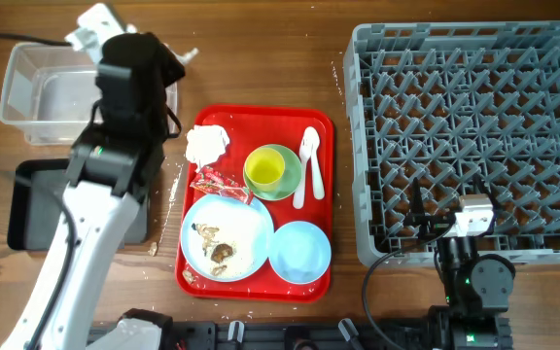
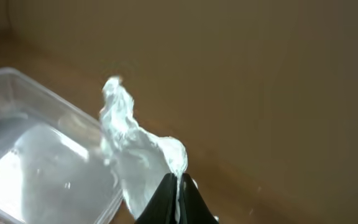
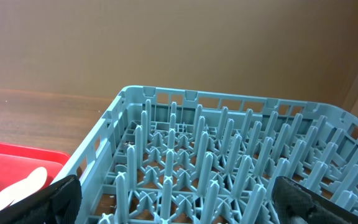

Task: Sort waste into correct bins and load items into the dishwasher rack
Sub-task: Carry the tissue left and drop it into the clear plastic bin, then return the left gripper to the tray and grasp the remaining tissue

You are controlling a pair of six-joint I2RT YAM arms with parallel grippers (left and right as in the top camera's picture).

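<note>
Over at the far left corner of the table [image 1: 261,49], the left gripper [image 2: 178,186] is pinched tight on a scrap of white tissue [image 2: 135,155]. The scrap sticks out past the fingertips right by the rim of the clear box [image 2: 48,93]. It's held up there, I'd say, so it can be dropped in as paper waste rather than into the black tray [image 1: 27,209] along the left edge. From above, the scrap looks to sit just outside the box's right wall, not over the opening, so a small shift left seems needed before letting go. A second crumpled tissue [image 1: 207,144], the wrapper [image 1: 220,182] and the plate [image 1: 246,226] with food scraps [image 1: 217,251] wait on the red tray [image 1: 261,117] mid-table, beside the cup [image 1: 268,170], spoon [image 1: 308,160] and bowl [image 1: 299,251]. The right gripper [image 3: 179,199] rests near the front right corner with its fingers spread wide and empty. It faces the dishwasher rack [image 1: 353,146], probably parked until the dishes are due.
</note>
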